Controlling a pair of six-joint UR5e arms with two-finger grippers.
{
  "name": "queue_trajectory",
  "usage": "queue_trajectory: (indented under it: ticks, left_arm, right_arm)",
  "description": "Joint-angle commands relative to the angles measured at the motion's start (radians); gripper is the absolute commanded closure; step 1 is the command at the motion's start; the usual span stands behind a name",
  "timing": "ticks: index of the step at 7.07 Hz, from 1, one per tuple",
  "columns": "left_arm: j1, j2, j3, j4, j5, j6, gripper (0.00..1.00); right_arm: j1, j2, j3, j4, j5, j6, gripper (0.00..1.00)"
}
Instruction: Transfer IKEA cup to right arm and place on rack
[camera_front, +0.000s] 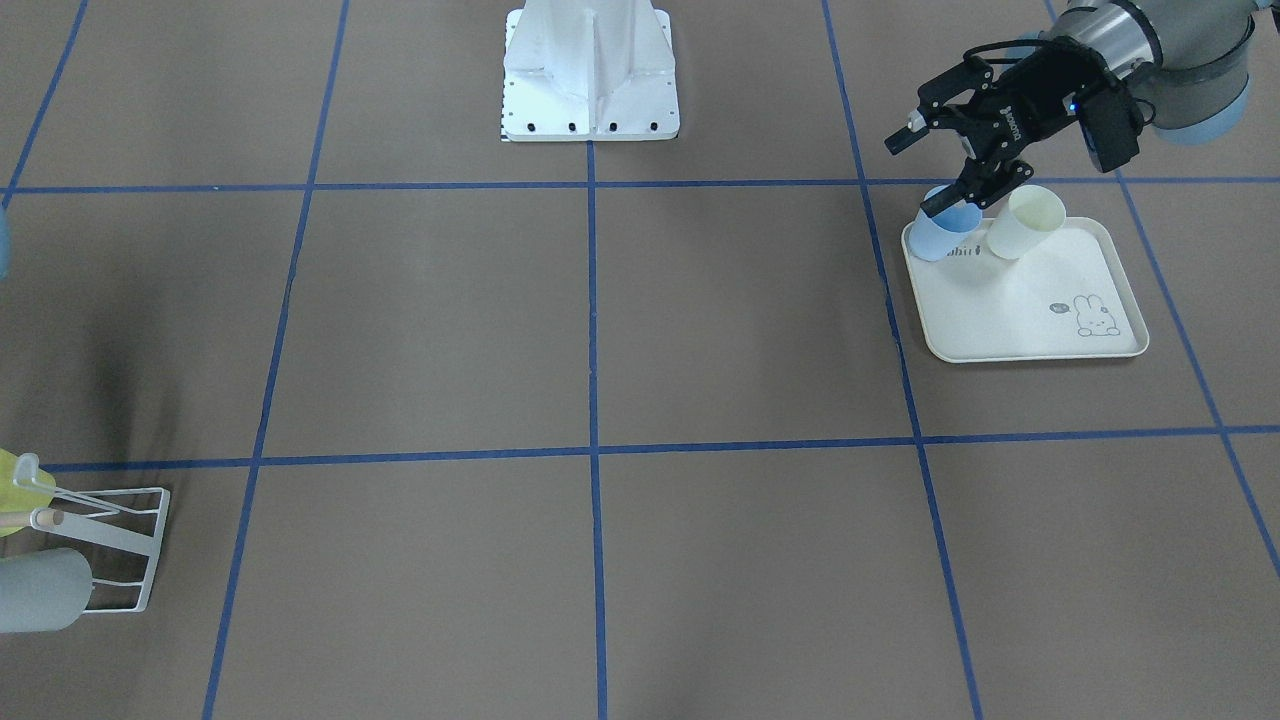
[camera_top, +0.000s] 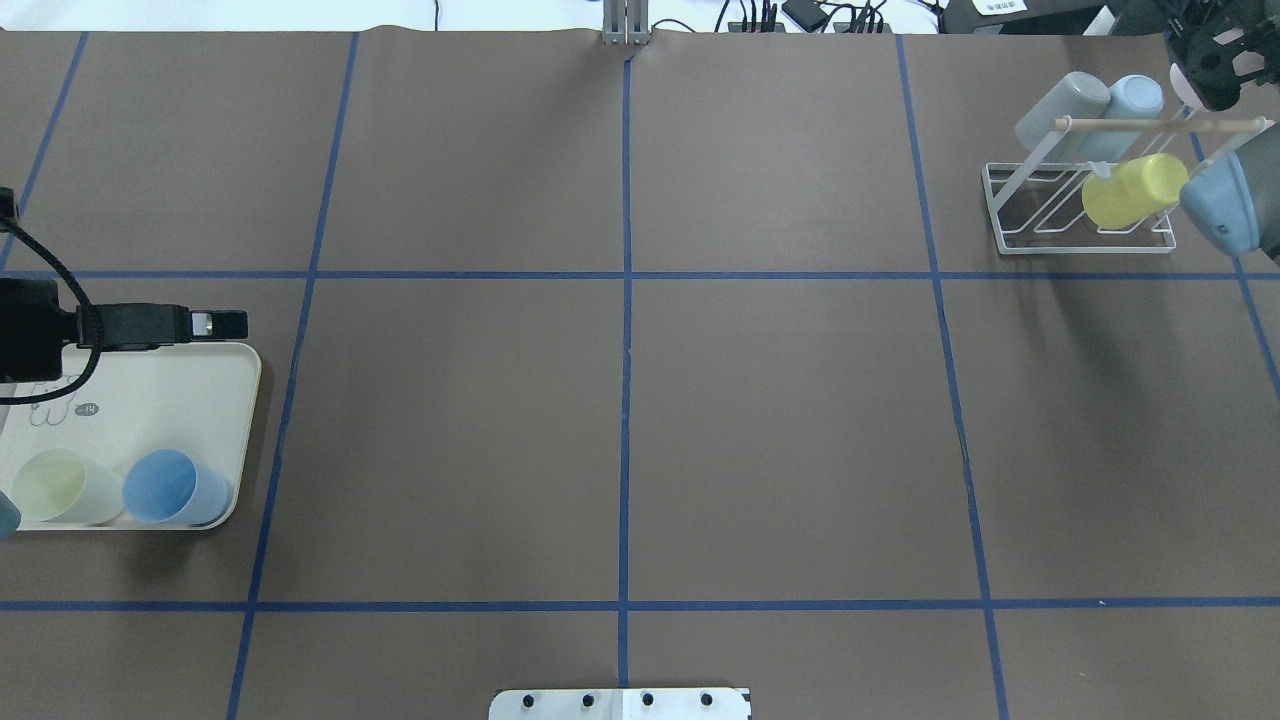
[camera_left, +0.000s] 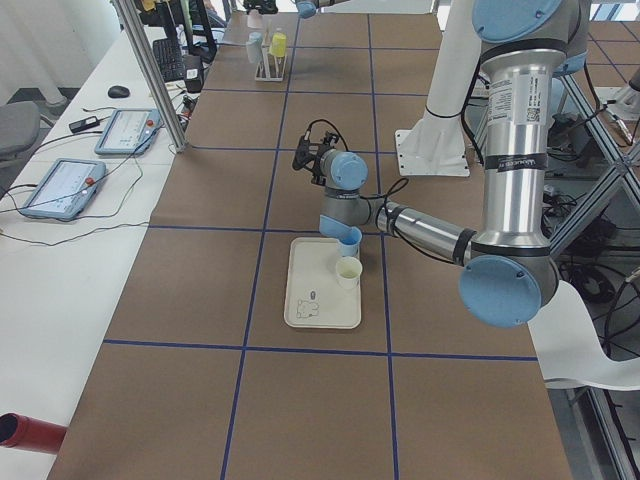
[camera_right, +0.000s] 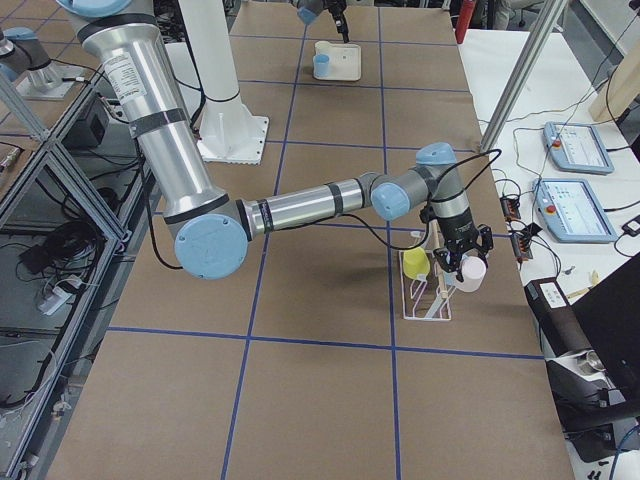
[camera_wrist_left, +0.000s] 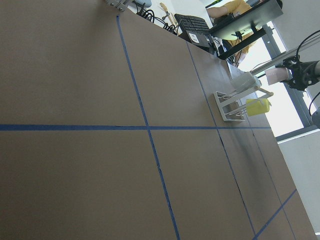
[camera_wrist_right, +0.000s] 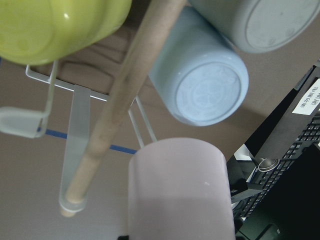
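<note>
- The right pincer (camera_right: 460, 258) is clamping a pale pink plastic cup (camera_wrist_right: 180, 190) just beside the small white wire rack (camera_top: 1010, 215), near the tip of its light wooden dowel (camera_wrist_right: 125, 100). Whether cup and dowel are touching is not showing.
- The overhead view is cutting this pincer off at its corner. The front-facing view is catching only the rack's edge.
- The rack is carrying a yellow-green cup (camera_top: 1130, 192), a grey cup (camera_top: 1060, 108) and a light-blue cup (camera_wrist_right: 205, 85).
- The left pincer (camera_front: 925, 170) is hanging with jaws spread over a blue cup (camera_front: 945, 235) on the cream rabbit-print tray (camera_front: 1020, 310), its lower finger overlapping the rim. A cream cup (camera_front: 1020, 225) is standing beside it.
- Overhead, those jaws are proving hard to read.
- The left wrist view is showing the brown, blue-taped desk (camera_wrist_left: 75, 175) and the far rack.
</note>
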Motion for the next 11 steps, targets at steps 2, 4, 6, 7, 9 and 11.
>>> queue_trajectory:
  ticks: [2,4,6,7,9,11]
  left_arm:
    - [0.000,0.000,-0.002,0.000,-0.001,0.000,0.00]
    - [0.000,0.000,-0.002,0.000,0.001,0.000,0.00]
    - [0.000,-0.002,-0.002,-0.002,0.001,0.000,0.00]
    - [0.000,-0.002,-0.002,-0.002,0.001,0.000,0.00]
    - [0.000,-0.002,-0.002,-0.002,0.001,0.000,0.00]
    - [0.000,-0.002,-0.002,-0.002,0.001,0.000,0.00]
  right_arm:
    - [-0.014,-0.008,-0.001,-0.001,-0.035,-0.010,1.00]
    - [-0.016,-0.008,-0.014,0.002,-0.038,-0.010,1.00]
    - [-0.030,-0.008,-0.024,0.002,-0.045,-0.008,1.00]
    - [-0.039,-0.008,-0.027,0.002,-0.070,-0.008,1.00]
    - [-0.050,-0.008,-0.036,0.002,-0.085,-0.005,0.96]
    - [-0.059,-0.008,-0.039,0.002,-0.099,-0.001,0.79]
